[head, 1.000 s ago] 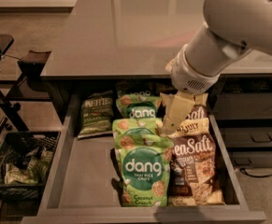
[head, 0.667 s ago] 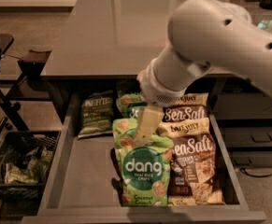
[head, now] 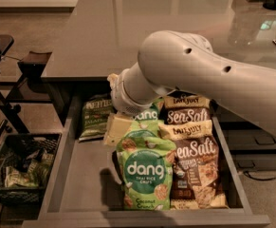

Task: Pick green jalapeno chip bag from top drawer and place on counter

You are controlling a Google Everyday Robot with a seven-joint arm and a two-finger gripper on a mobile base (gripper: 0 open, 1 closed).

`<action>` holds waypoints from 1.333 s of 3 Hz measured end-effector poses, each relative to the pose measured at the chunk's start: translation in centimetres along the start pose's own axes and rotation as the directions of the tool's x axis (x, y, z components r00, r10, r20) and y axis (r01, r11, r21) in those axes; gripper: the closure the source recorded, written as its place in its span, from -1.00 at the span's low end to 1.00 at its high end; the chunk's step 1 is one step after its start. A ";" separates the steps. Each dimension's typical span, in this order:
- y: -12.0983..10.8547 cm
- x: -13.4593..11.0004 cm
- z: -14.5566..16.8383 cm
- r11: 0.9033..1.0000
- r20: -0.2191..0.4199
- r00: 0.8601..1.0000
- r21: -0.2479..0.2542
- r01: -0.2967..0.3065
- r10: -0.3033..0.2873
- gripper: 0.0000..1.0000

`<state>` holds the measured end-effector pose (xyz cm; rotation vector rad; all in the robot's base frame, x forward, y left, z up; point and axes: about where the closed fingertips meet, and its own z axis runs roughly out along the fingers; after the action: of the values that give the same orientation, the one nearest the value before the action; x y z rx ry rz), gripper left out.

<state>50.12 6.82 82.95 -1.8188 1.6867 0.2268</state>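
Note:
The green jalapeno chip bag (head: 95, 118) lies at the back left of the open top drawer (head: 80, 179), partly under the counter's (head: 128, 27) edge. My gripper (head: 113, 131) hangs down into the drawer just right of that bag, between it and the bright green "dang" bags (head: 144, 175). It looks empty and close to the bag's right edge. My arm reaches in from the right and hides the bags behind it.
Brown-and-cream "Sea Salt" bags (head: 194, 165) fill the drawer's right side. The drawer's front left floor is bare. A black wire basket (head: 19, 172) with green packets stands on the floor to the left, beside a dark stand (head: 31, 63).
My arm has swung left across the drawer, from over the Sea Salt bags to beside the green jalapeno chip bag.

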 end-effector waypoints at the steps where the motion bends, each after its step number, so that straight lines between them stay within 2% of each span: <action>1: 0.0 -0.1 0.3 1.000 -0.004 1.000 0.009 0.003 -0.003 -1.00; 2: -0.3 2.1 5.0 0.999 -0.028 0.999 0.023 -0.027 0.027 -1.00; 3: -3.7 5.8 13.6 0.995 -0.014 0.998 0.077 -0.062 0.063 -1.00; 4: -3.8 5.8 14.7 0.996 -0.010 0.998 0.076 -0.053 0.054 -1.00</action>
<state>58.97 10.00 69.61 -1.7247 1.7306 0.1725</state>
